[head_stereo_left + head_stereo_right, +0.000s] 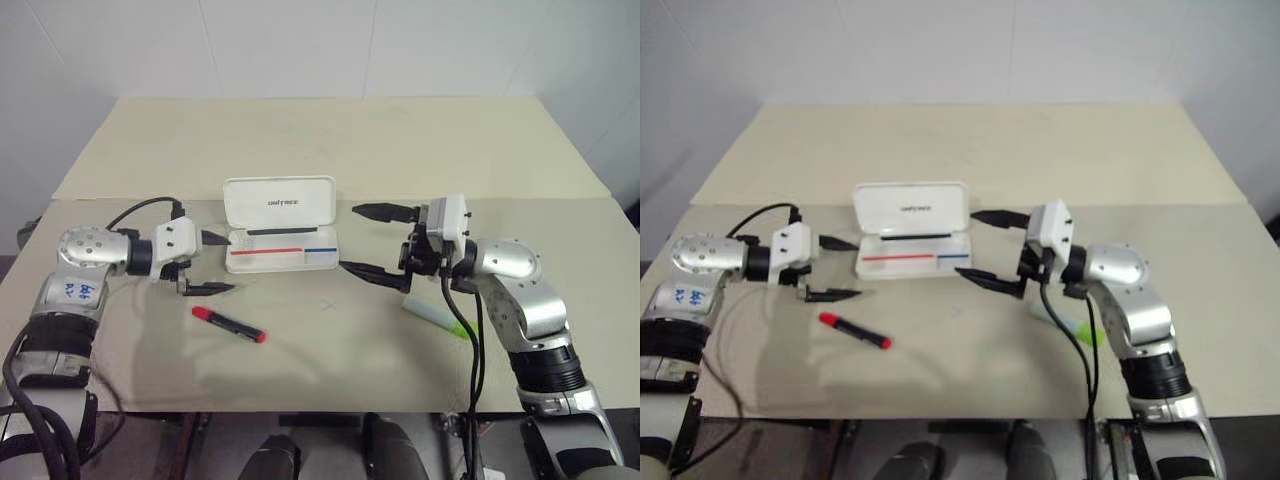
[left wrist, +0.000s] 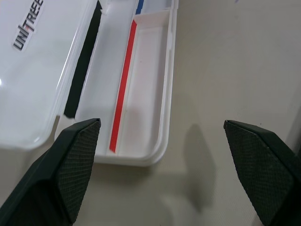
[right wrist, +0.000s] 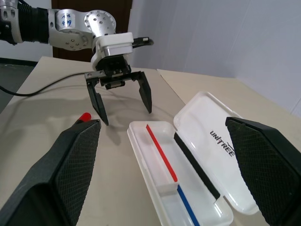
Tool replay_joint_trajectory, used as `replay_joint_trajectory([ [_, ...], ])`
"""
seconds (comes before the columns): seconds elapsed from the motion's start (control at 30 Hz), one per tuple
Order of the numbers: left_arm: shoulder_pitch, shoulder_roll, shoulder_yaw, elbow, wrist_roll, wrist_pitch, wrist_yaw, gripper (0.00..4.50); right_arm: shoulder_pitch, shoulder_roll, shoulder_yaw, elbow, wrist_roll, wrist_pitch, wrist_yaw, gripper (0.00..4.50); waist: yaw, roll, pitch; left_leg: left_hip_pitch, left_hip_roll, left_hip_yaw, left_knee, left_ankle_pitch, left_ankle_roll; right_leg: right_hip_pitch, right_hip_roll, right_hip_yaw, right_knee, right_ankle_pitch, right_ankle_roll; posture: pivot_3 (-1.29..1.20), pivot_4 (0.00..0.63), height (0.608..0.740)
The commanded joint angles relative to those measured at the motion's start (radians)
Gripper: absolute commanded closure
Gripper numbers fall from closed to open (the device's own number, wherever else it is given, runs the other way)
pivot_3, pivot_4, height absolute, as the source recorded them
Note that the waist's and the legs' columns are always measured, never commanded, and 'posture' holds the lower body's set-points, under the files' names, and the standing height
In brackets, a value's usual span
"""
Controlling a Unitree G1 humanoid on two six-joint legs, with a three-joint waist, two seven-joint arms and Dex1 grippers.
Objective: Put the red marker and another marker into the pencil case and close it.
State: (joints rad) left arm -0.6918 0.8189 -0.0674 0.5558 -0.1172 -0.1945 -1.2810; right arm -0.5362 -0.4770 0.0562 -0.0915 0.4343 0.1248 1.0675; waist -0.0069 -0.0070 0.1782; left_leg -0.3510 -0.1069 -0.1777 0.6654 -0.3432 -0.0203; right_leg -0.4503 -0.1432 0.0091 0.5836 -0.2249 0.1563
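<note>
Beige matte tabletop point(image 1: 330, 150) carrying three objects. Landmark: flat white plastic pencil case point(image 1: 281, 232), lid open and raised at its far side. Slim black marker with red cap point(image 1: 228, 324) lies near the case's front-left. Pale-green highlighter point(image 1: 436, 316) lies front-right, farther off.

Robot test lab, bare beige table point(image 1: 330, 150), plain white walls point(image 1: 300, 45), dark door point(image 3: 89, 4) behind
</note>
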Motion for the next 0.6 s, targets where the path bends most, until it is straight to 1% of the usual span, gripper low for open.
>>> replay_joint_trajectory([
  [0.03, -0.028, 0.001, 0.003, 0.024, 0.005, -0.026, -0.019, 0.04, -0.001, 0.009, -0.017, -0.047, 0.003, -0.026, -0.022, 0.0, -0.002, 0.0, 0.0, 0.0, 0.0, 0.0, 0.0, 0.0, 0.0, 0.0, 0.0, 0.0, 0.0, 0.0, 0.0, 0.0, 0.15, 0.74],
  [0.1, -0.04, 0.001, 0.004, 0.043, 0.01, -0.039, -0.02, 0.04, 0.005, 0.01, -0.016, -0.05, 0.001, -0.031, -0.03, 0.0, -0.002, 0.0, 0.0, 0.0, 0.0, 0.0, 0.0, 0.0, 0.0, 0.0, 0.0, 0.0, 0.0, 0.0, 0.0, 0.0, 0.15, 0.74],
  [0.13, -0.044, 0.001, 0.004, 0.051, 0.012, -0.043, -0.022, 0.44, 0.008, 0.011, -0.016, -0.051, 0.001, -0.033, -0.033, 0.0, -0.001, 0.0, 0.0, 0.0, 0.0, 0.0, 0.0, 0.0, 0.0, 0.0, 0.0, 0.0, 0.0, 0.0, 0.0, 0.0, 0.15, 0.74],
  [0.17, -0.049, 0.001, 0.004, 0.061, 0.014, -0.05, -0.023, 0.59, 0.009, 0.011, -0.016, -0.051, 0.0, -0.034, -0.035, 0.0, 0.0, 0.0, 0.0, 0.0, 0.0, 0.0, 0.0, 0.0, 0.0, 0.0, 0.0, 0.0, 0.0, 0.0, 0.0, 0.0, 0.15, 0.74],
  [0.2, -0.051, 0.002, 0.004, 0.065, 0.013, -0.052, -0.026, 0.88, 0.011, 0.011, -0.017, -0.051, -0.001, -0.036, -0.038, 0.0, 0.0, 0.0, 0.0, 0.0, 0.0, 0.0, 0.0, 0.0, 0.0, 0.0, 0.0, 0.0, 0.0, 0.0, 0.0, 0.0, 0.15, 0.74],
  [0.23, -0.052, 0.002, 0.004, 0.067, 0.013, -0.053, -0.028, 1.28, 0.012, 0.011, -0.018, -0.051, -0.001, -0.036, -0.04, 0.0, 0.001, 0.0, 0.0, 0.0, 0.0, 0.0, 0.0, 0.0, 0.0, 0.0, 0.0, 0.0, 0.0, 0.0, 0.0, 0.0, 0.15, 0.74],
  [0.3, -0.051, 0.005, 0.005, 0.067, 0.015, -0.06, -0.029, 1.93, 0.011, 0.011, -0.018, -0.05, -0.002, -0.038, -0.042, 0.0, 0.001, 0.0, 0.0, 0.0, 0.0, 0.0, 0.0, 0.0, 0.0, 0.0, 0.0, 0.0, 0.0, 0.0, 0.0, 0.0, 0.15, 0.74],
  [0.47, -0.054, 0.005, 0.0, 0.06, 0.02, -0.082, -0.036, 1.93, 0.007, 0.017, -0.014, -0.046, -0.006, -0.04, -0.048, 0.0, 0.001, 0.0, 0.0, 0.0, 0.0, 0.0, 0.0, 0.0, 0.0, 0.0, 0.0, 0.0, 0.0, 0.0, 0.0, 0.0, 0.15, 0.74],
  [0.6, -0.061, -0.003, -0.025, 0.077, 0.05, -0.101, -0.038, 1.93, 0.008, 0.02, -0.012, -0.049, -0.007, -0.039, -0.051, 0.0, 0.002, 0.0, 0.0, 0.0, 0.0, 0.0, 0.0, 0.0, 0.0, 0.0, 0.0, 0.0, 0.0, 0.0, 0.0, 0.0, 0.15, 0.74],
])
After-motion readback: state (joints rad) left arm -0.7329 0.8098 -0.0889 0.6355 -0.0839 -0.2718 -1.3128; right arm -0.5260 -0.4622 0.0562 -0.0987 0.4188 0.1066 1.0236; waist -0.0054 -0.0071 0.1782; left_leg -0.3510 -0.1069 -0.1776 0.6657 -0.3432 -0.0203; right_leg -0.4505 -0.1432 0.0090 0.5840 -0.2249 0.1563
